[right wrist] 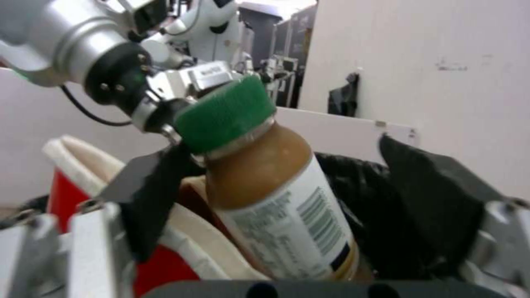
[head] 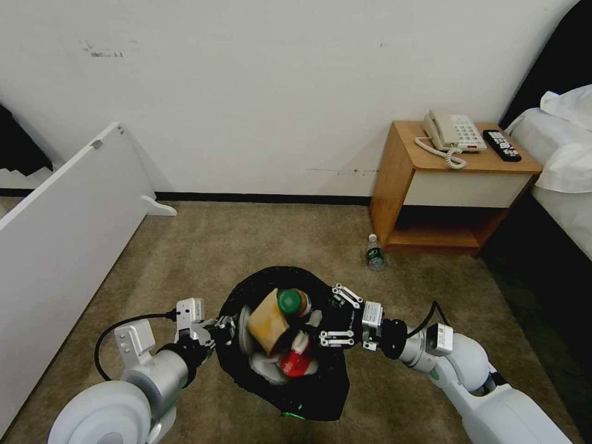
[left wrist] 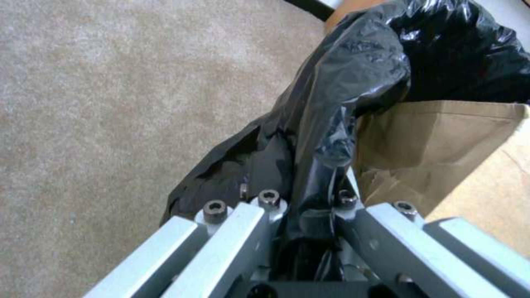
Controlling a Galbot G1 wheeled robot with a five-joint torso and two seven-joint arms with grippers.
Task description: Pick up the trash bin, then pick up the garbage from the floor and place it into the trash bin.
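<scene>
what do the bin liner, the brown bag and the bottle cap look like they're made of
The black bin liner looks like thin glossy plastic film: crinkled, with shiny highlights. The brown bag seems to be matte kraft paper, creased and holding folds. The green bottle cap is probably hard moulded plastic, with a ribbed side.

Trash bin [head: 280, 376] between tools; left tool [head: 217, 328] on rim, right tool [head: 333, 320] opposite.

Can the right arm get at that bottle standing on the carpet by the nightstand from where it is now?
Probably yes. The right gripper is open over the trash bin, with a green-capped bottle between its fingers, apparently released. Bare carpet lies between it and the bottle beside the nightstand. Reach may need a lean.
</scene>
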